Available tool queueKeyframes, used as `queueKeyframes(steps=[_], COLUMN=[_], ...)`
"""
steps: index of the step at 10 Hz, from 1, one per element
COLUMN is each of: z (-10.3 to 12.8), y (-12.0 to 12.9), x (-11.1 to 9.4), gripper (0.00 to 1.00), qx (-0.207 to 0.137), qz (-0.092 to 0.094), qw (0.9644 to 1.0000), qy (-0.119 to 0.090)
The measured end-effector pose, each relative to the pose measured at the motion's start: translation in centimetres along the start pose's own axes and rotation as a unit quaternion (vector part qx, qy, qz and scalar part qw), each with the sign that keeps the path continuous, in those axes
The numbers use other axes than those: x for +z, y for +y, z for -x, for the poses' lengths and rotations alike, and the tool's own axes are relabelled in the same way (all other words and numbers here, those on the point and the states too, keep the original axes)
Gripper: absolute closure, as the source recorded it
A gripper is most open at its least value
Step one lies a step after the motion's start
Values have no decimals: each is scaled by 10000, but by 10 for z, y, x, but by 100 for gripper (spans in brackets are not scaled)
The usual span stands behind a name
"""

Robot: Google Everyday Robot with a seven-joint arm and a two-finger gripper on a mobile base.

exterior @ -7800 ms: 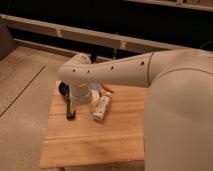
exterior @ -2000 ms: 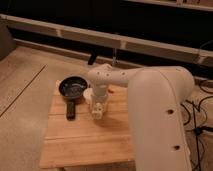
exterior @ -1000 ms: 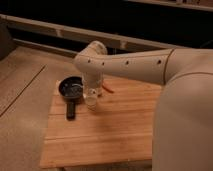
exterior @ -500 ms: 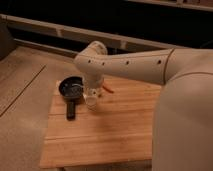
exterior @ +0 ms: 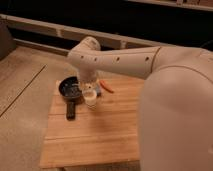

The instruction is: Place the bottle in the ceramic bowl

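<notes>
The dark ceramic bowl (exterior: 70,89) sits at the back left of the wooden table (exterior: 110,135). My gripper (exterior: 89,89) comes down from the big white arm, right beside the bowl's right rim. It is shut on the whitish bottle (exterior: 91,99), which hangs roughly upright under it. The bottle's lower end is well above the tabletop, just outside the bowl. The arm hides the top of the bottle.
A small orange carrot-like piece (exterior: 106,86) lies just right of the gripper. A flat black bar (exterior: 71,109) lies in front of the bowl. My white arm (exterior: 150,65) spans the right side of the view. The table's left edge borders the floor (exterior: 22,100).
Since two seconds ago the bottle has left its spot on the table and now sits under the gripper, nearer the bowl. My gripper has moved in the last second.
</notes>
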Motion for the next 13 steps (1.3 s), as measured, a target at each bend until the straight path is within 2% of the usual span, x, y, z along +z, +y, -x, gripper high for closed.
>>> queueKeyframes(steps=[3, 7, 10, 12, 13], z=[21, 23, 52, 64, 67], y=[18, 17, 3, 6, 10], x=[19, 19, 28, 43, 59], gripper=[100, 100, 100, 100, 100], qx=[-487, -530, -574, -667, -733], qz=[45, 14, -197, -194, -138], qw=[9988, 9986, 9967, 9950, 9949], qy=[72, 22, -538, -711, -686])
